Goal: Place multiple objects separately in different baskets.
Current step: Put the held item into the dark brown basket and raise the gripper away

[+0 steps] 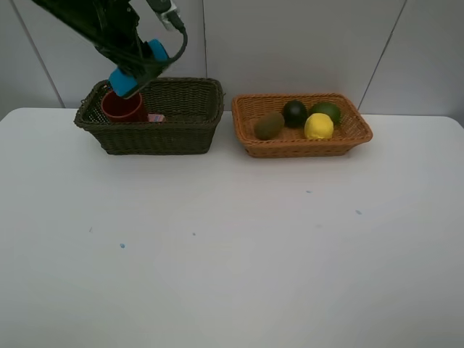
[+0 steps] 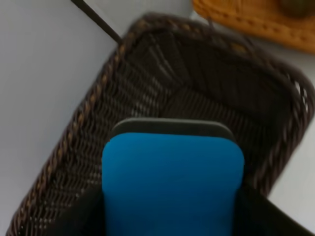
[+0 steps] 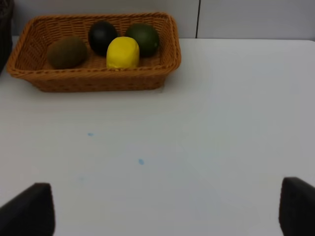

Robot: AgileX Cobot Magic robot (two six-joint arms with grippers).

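My left gripper (image 1: 133, 75) is shut on the blue eraser block (image 2: 172, 187) and holds it above the left part of the dark olive-green basket (image 1: 181, 134). A red-brown cup (image 1: 123, 107) stands in that basket under the gripper, with a bit of the pink bottle (image 1: 156, 117) beside it. The orange-tan basket (image 1: 290, 148) holds the kiwi (image 1: 269, 125), mangosteen (image 1: 294, 113), lime (image 1: 326, 111) and lemon (image 1: 318, 126). My right gripper (image 3: 162, 209) is open and empty over the table, well away from the orange-tan basket (image 3: 93, 81). The white pen is out of view.
The two baskets stand side by side at the back of the white table (image 1: 232, 246), close to the wall. The right arm does not show in the exterior view.
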